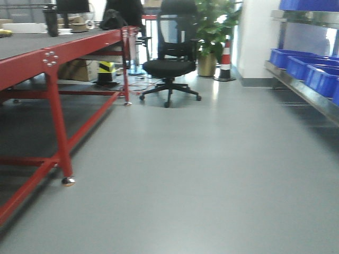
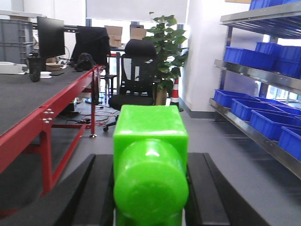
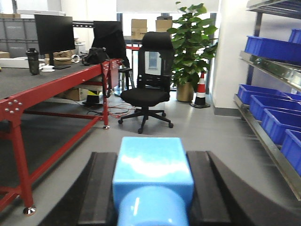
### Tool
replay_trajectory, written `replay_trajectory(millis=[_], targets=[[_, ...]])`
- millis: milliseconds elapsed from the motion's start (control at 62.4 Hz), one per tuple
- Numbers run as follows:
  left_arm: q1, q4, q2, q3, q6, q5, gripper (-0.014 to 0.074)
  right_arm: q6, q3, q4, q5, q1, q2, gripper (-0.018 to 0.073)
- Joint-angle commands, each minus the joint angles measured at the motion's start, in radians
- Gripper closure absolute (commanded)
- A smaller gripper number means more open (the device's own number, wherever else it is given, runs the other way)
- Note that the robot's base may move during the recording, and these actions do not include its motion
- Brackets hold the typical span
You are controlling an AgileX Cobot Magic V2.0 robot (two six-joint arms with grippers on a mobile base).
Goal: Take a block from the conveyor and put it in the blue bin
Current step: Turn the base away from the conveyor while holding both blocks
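A bright green block (image 2: 150, 141) with a round stud facing the camera fills the left wrist view, and my left gripper (image 2: 150, 162) is shut on it, a black finger on each side. The right wrist view shows a light blue block (image 3: 151, 165) clamped the same way in my right gripper (image 3: 153, 162). Both are held above the grey floor. Several blue bins (image 1: 296, 66) sit on a metal shelf along the right wall, and show as bins (image 2: 244, 107) and bins (image 3: 277, 120) in the wrist views. The conveyor is out of view.
A red-framed table (image 1: 58, 50) runs along the left with a monitor and a bottle on it. Ahead stand a black office chair (image 1: 169, 63), a potted plant (image 1: 212, 26) and a traffic cone (image 1: 225, 61). Grey floor lies between table and shelf.
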Motion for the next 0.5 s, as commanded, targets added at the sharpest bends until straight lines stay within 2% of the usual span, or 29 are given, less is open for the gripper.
replay_trajectory(millis=[0,481], targets=[[0.005,-0.007,-0.007,-0.010,-0.002,-0.019,0.0707,-0.004,0.001,0.000,-0.016,-0.002,-0.004,0.0727],[0.005,-0.007,-0.007,-0.010,-0.002,-0.019,0.0707,-0.004,0.001,0.000,-0.016,-0.002,-0.004,0.0727]])
